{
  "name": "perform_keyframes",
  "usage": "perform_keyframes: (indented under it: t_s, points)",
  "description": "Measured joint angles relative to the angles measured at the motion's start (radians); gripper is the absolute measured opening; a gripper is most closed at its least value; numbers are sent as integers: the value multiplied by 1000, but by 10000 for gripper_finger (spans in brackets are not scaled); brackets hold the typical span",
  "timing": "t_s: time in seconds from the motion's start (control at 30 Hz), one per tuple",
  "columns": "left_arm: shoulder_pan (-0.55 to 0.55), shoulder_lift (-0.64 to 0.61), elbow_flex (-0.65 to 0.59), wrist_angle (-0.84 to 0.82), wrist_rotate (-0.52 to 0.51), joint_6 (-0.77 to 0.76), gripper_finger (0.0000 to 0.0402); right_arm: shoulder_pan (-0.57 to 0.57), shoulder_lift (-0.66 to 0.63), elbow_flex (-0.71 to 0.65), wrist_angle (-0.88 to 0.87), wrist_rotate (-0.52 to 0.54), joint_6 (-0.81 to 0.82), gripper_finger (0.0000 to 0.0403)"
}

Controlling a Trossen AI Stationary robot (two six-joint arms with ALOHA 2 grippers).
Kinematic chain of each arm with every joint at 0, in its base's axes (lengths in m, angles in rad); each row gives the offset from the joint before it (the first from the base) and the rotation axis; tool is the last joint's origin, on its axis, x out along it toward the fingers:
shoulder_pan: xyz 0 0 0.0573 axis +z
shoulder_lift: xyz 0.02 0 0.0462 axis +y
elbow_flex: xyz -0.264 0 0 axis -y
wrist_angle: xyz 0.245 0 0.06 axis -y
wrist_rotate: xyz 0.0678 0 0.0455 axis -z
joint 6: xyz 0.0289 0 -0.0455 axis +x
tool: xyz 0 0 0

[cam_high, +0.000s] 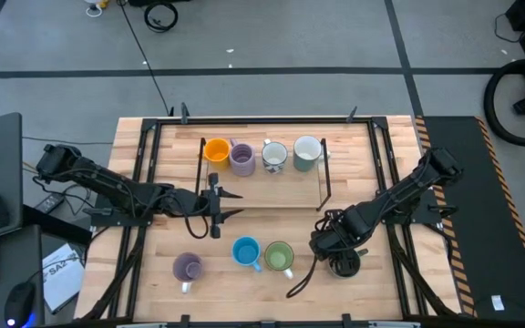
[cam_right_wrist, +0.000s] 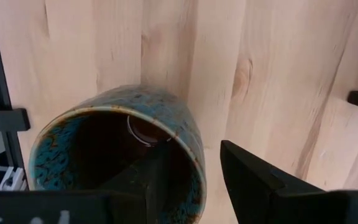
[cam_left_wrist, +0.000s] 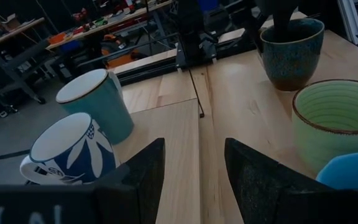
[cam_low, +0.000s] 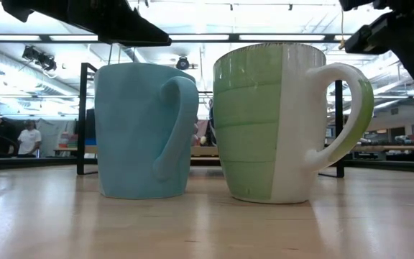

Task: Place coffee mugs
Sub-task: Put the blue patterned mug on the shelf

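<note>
Dark brown mug upright on table, right of green mug. Right pincer spread, straddling its rim wall, unclenched. Left pincer released, mid-table. Likely rigid, glazed, slippery, chippable; rim wall best hold.

mugs on table: eight | on raised shelf: four; orange, lavender, white patterned, teal-green | in front of shelf: four; lavender, blue, green, dark speckled | arms: two | people beyond table: two
</note>
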Motion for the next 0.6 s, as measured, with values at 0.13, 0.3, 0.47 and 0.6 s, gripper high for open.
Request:
perform_keyframes:
  t_s: [0.13, 0.3, 0.47, 0.6]
  points:
    - [0, 0, 0, 0, 0, 0, 174, 0, 0, 0, 2, 11, 0, 152]
    - [0, 0, 0, -5, 0, 0, 174, 0, 0, -29, 45, 5, 0, 150]
    - [0, 0, 0, -6, 0, -1, 174, 0, 0, -71, 64, -16, -4, 150]
    - [0, 0, 0, -6, 0, -1, 174, 0, 0, -72, 69, -11, -21, 148]
